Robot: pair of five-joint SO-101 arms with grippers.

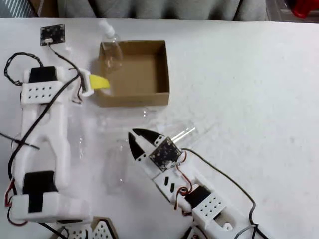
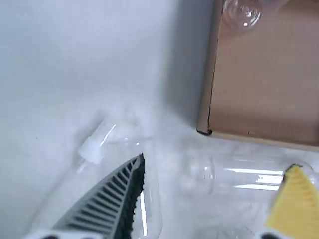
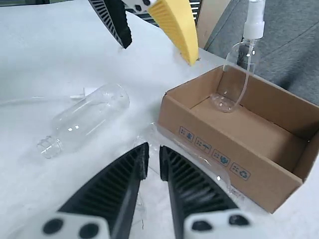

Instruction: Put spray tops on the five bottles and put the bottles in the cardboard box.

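A clear plastic bottle (image 3: 84,118) lies flat on the white table (image 3: 50,59) just ahead of the barely parted, empty right pincer (image 3: 152,158). Its neck points left, toward the left arm's side, and its base right.

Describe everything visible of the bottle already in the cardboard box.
The bottle is clear plastic, empty-looking, with a white spray top fitted and a thin tube inside. It stands tilted in a corner of the cardboard box, base on its floor, leaning on the wall, top above the rim. Nothing else touches it.
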